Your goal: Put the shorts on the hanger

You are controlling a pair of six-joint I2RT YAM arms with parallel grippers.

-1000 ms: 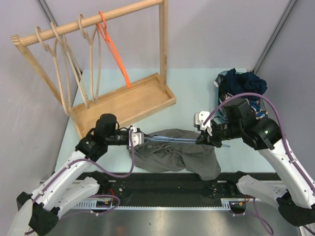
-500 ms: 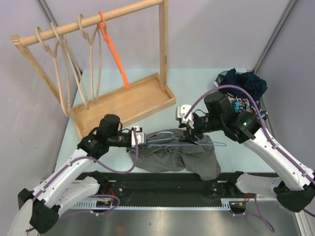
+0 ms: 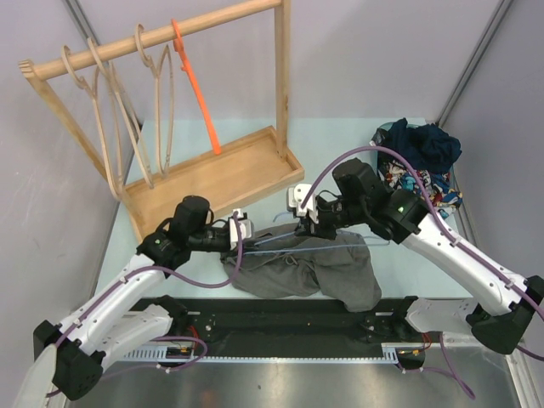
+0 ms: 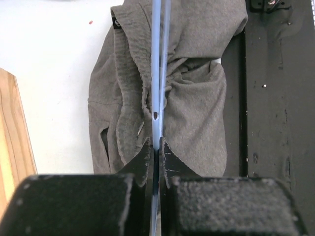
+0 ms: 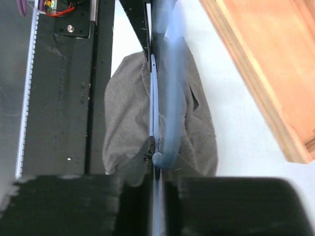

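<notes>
- Now your right gripper [image 3: 308,223] sits at the middle of the hanger [image 3: 272,240], beside its hook; a second ago it held the hanger's far right end.
- Its jaws let go for that move and look pinched on the wire again.
- Your left gripper [image 3: 246,231] stays clenched on the hanger's left end.
- The shorts [image 3: 314,272] lie crumpled under the hanger at the near edge of the table [image 3: 340,161], partly over the black rail [image 3: 280,314], barely shifted.
- The hanger's right end is now free, so the shorts can probably go on from that side; they are not hung yet.
</notes>
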